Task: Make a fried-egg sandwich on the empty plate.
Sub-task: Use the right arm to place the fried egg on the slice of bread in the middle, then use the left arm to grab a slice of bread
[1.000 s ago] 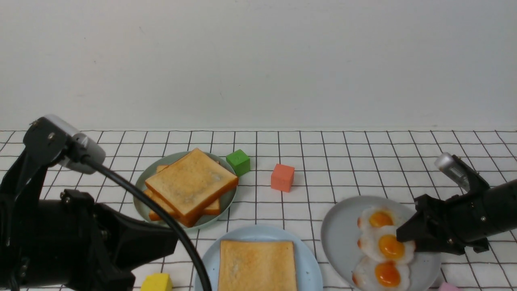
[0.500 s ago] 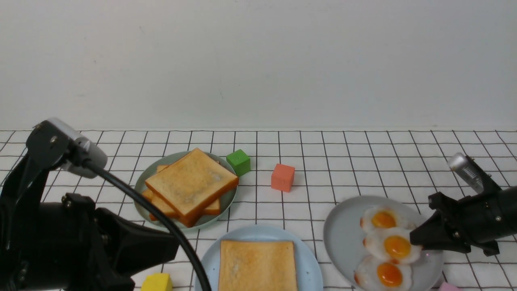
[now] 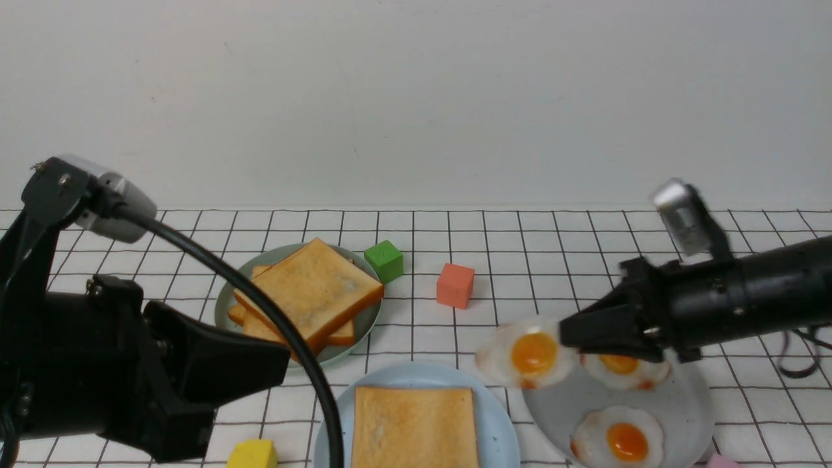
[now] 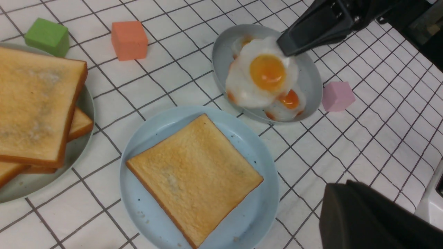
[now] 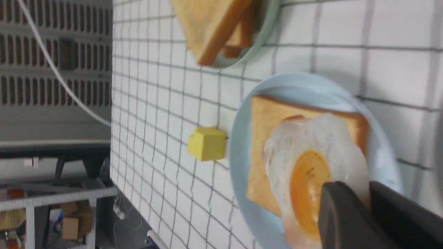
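Observation:
The pale blue plate [image 3: 504, 426] sits at the front centre with one toast slice [image 3: 413, 426] lying flat on it. My right gripper [image 3: 567, 335] is shut on the edge of a fried egg [image 3: 530, 354] and holds it in the air between the grey plate and the blue plate. In the right wrist view the egg [image 5: 311, 173] hangs over the toast [image 5: 268, 138]. In the left wrist view the egg [image 4: 263, 72] is still above the grey plate's near rim. My left gripper [image 3: 283, 367] is shut and empty, high above the table at the front left.
The grey plate [image 3: 689, 403] at the right holds two more eggs [image 3: 617, 439]. A pale green plate [image 3: 227, 325] at the left carries a stack of toast [image 3: 312, 296]. Green [image 3: 383, 260], orange-red [image 3: 454, 285], yellow [image 3: 252, 454] and pink [image 3: 721, 461] blocks lie around.
My right gripper has lifted one egg off the grey plate and carried it up and left towards the blue plate. The left arm has risen slightly.

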